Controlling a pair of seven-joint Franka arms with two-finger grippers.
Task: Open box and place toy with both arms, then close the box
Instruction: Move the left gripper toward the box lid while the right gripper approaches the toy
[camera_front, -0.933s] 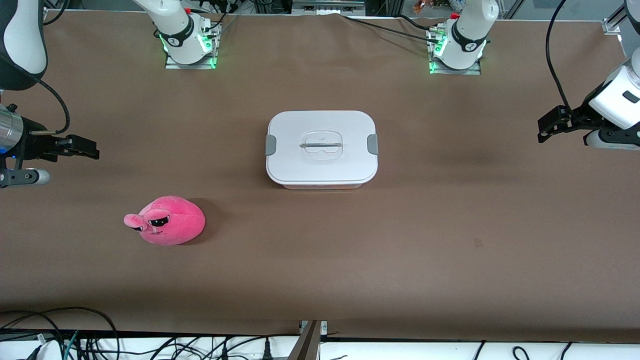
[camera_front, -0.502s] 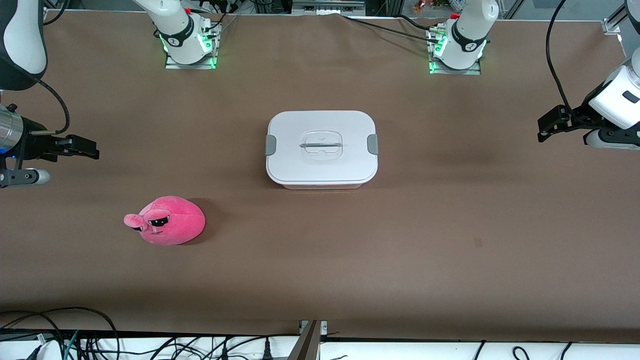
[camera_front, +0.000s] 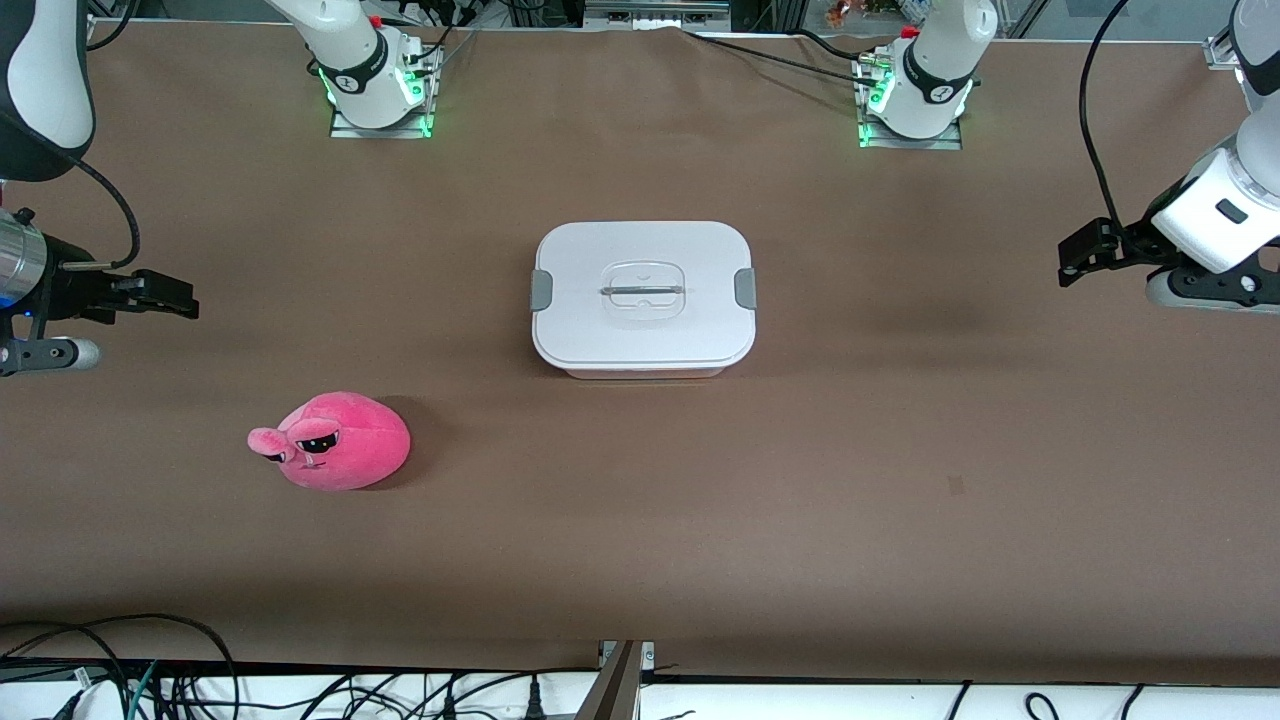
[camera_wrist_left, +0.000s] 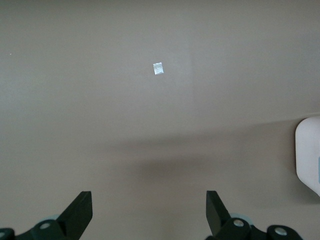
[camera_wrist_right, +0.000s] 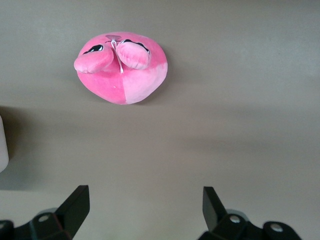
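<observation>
The box (camera_front: 643, 297) stands in the middle of the table, its white lid shut, with a grey clip at each end. An edge of the box shows in the left wrist view (camera_wrist_left: 307, 155). The pink plush toy (camera_front: 333, 441) lies nearer the front camera than the box, toward the right arm's end, and shows in the right wrist view (camera_wrist_right: 121, 66). My right gripper (camera_front: 175, 298) is open and empty over bare table at the right arm's end (camera_wrist_right: 145, 206). My left gripper (camera_front: 1075, 255) is open and empty over bare table at the left arm's end (camera_wrist_left: 149, 210).
The brown table cover (camera_front: 800, 480) is bare around the box and toy. A small pale mark (camera_wrist_left: 158, 68) lies on it toward the left arm's end. The two arm bases (camera_front: 375, 85) (camera_front: 915, 95) stand along the far edge. Cables (camera_front: 150, 680) hang below the near edge.
My left gripper has shifted a little toward the box. The right arm, box and toy have not moved.
</observation>
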